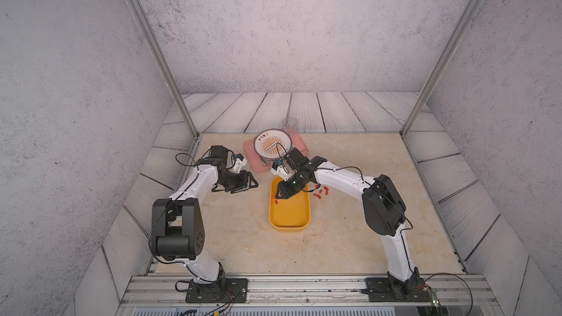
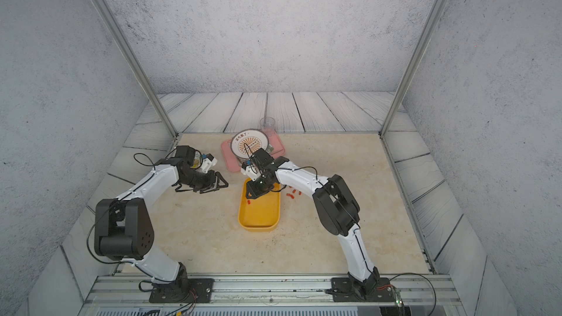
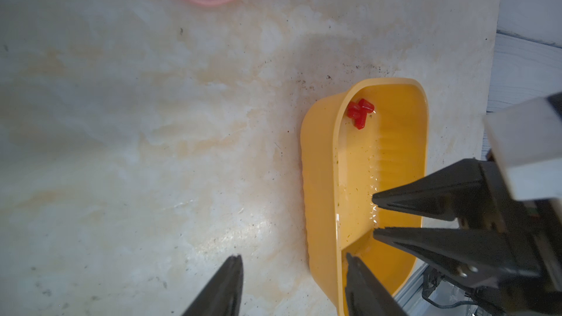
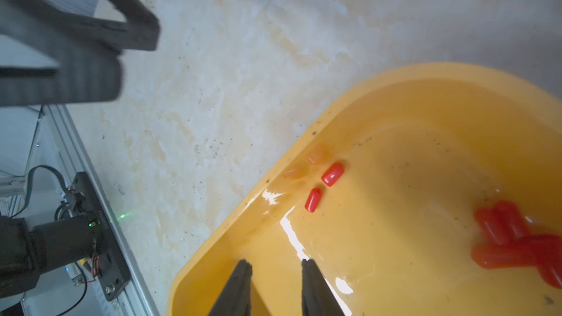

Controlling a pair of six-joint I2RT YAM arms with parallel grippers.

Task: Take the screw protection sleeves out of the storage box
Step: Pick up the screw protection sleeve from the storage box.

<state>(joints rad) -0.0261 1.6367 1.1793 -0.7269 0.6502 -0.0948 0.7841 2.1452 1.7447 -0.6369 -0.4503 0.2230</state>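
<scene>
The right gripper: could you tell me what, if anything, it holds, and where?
Nothing: the right gripper stands open and empty above the storage box, the screw protection sleeves lying loose.

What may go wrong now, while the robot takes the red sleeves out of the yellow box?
Two red sleeves lie close to the yellow box wall; the open right hand may knock the wall and shift the box.
The other sleeves lie piled across each other, so a pinch may flick some away.
The loose sleeves on the table sit near the right arm and might be swept.
</scene>
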